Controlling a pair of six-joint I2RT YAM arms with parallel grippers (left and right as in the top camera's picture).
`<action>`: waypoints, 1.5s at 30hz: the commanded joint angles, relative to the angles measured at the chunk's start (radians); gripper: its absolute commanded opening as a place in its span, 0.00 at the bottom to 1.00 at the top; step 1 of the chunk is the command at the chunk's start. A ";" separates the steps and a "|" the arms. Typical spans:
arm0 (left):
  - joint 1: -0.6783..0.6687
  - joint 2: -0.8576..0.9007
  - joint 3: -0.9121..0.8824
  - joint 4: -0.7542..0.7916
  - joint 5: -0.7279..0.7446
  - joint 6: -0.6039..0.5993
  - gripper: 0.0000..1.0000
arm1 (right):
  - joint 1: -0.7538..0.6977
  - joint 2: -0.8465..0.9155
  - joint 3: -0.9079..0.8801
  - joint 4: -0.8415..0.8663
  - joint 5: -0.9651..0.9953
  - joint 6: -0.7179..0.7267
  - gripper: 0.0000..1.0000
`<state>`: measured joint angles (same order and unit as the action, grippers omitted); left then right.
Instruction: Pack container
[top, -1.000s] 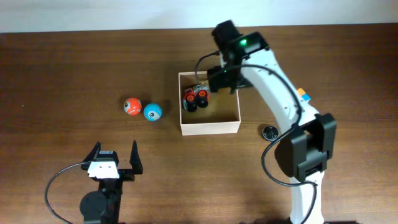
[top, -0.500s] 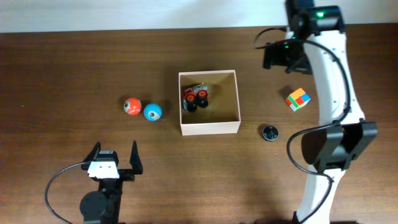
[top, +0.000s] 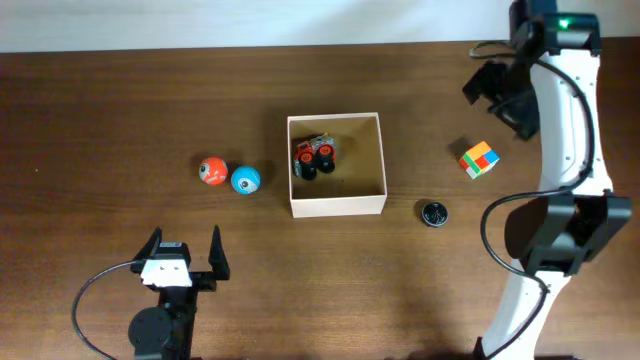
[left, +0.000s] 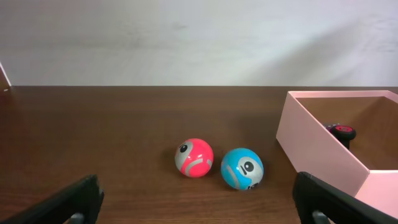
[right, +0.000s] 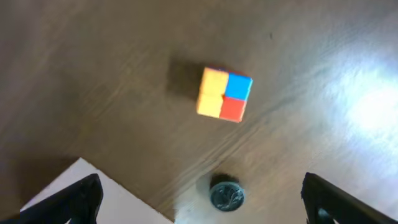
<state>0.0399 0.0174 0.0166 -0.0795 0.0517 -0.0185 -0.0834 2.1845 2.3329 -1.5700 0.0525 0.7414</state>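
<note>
One container (top: 336, 205) stands mid-table (top: 100, 100), open side up, with one toy car (top: 316, 157) inside. Two balls, one red (top: 212, 171) and one blue (top: 245, 179), lie just beside each other on its left; one coloured cube (top: 478, 159) and one dark disc (top: 433, 213) lie on its right. Both pincers, left (top: 184, 243) and right (top: 500, 100), are released and grasp nothing.

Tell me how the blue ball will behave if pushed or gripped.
Being round on the flat table, the blue ball will probably roll at a nudge, perhaps into the orange ball close beside it. Its curved surface may slip from a pinch unless gripped across its middle.
</note>
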 joint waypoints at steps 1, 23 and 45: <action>0.004 -0.004 -0.008 0.000 -0.007 0.012 0.99 | 0.004 0.024 -0.090 0.006 0.025 0.216 0.96; 0.004 -0.004 -0.008 0.000 -0.007 0.012 0.99 | 0.005 -0.018 -0.287 0.013 0.006 0.192 0.97; 0.004 -0.004 -0.008 0.000 -0.007 0.012 0.99 | -0.035 -0.052 -0.505 0.320 -0.023 0.195 0.99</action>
<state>0.0402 0.0174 0.0166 -0.0792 0.0513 -0.0185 -0.1158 2.1540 1.8511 -1.2755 0.0452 0.9176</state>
